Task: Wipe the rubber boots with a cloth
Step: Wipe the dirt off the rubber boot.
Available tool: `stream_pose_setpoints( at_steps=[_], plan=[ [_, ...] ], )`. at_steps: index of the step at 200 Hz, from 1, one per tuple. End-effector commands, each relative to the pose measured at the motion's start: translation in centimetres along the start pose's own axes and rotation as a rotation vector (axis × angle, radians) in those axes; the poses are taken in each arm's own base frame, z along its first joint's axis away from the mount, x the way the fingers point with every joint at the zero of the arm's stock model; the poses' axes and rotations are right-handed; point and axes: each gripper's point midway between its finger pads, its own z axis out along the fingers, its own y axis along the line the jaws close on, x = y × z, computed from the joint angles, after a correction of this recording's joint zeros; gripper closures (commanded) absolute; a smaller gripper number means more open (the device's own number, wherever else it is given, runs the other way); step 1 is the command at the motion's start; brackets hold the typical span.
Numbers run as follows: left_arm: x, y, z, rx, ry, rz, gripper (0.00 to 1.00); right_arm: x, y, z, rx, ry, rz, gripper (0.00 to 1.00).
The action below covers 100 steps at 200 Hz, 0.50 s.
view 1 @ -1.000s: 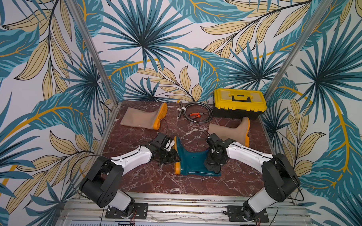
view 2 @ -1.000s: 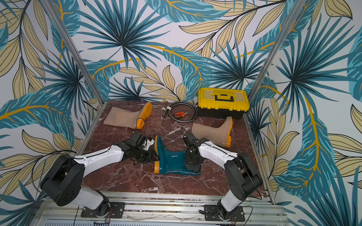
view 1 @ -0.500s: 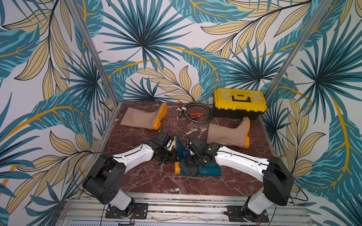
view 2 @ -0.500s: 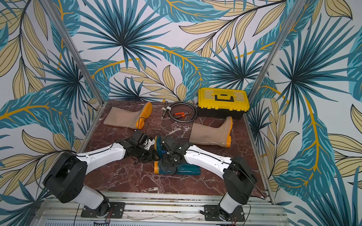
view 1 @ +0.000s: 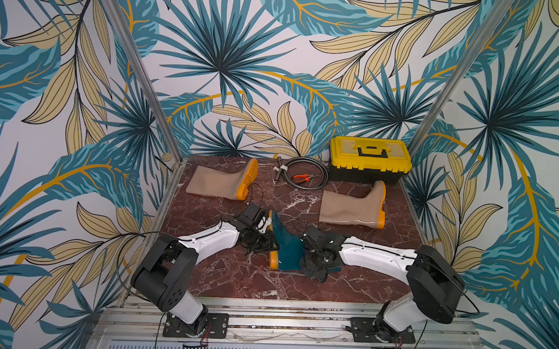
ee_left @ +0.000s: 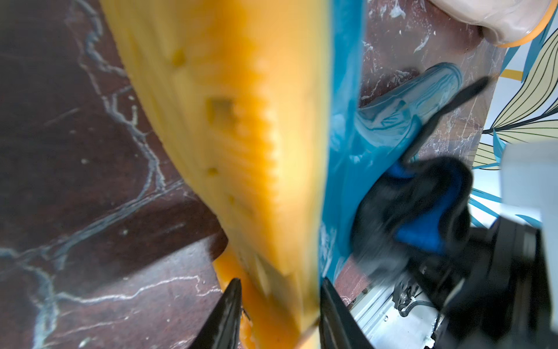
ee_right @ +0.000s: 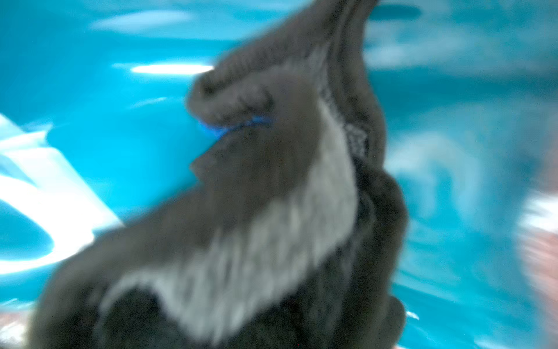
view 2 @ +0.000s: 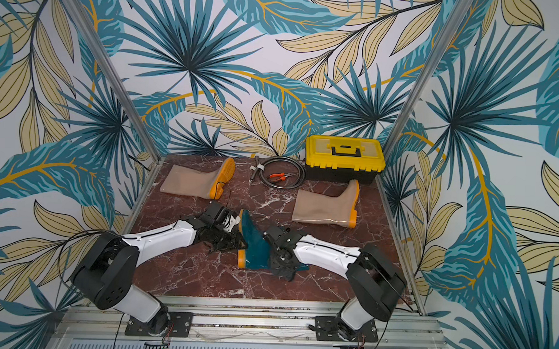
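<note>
Cloth (ee_right: 256,211) hangs from the right tool (view 1: 314,262) against the teal boot (view 1: 286,249).

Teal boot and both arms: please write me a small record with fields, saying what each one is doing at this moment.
teal boot: lying on its side, between the arms
left pincer: part open at the teal boot's orange sole
right pincer: shut on the cloth, pressed against the teal boot
beige boots: two, lying farther back, untouched
yellow toolbox: at the back, lid closed
</note>
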Motion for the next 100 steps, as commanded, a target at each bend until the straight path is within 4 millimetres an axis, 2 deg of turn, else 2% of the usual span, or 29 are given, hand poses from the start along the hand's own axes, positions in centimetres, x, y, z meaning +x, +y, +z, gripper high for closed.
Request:
stream_pose_setpoints(
  at_steps=[1,15,32,60,83,100],
  plan=[
    [1.1,0.8,0.7,-0.017,0.034,0.013,0.6,3.8,-9.0,-0.6,0.229,0.094,0.092,1.0],
    [1.2,0.9,0.8,-0.017,0.037,0.014,0.6,3.0,-9.0,-1.7,0.191,0.042,0.117,1.0],
    [1.3,1.0,0.8,-0.018,0.041,0.014,0.6,1.9,-6.3,-2.3,0.061,0.019,0.137,1.0],
    [1.2,0.7,0.8,-0.009,0.041,0.016,0.6,-0.3,1.2,-4.1,-0.058,-0.06,0.01,1.0],
    [1.1,0.4,0.5,-0.003,0.034,0.016,0.6,-0.4,8.8,-5.2,-0.163,-0.089,-0.119,1.0],
    [1.0,0.4,0.6,-0.004,0.034,0.019,0.6,0.0,13.4,-4.9,-0.242,-0.085,-0.18,1.0]
  ],
)
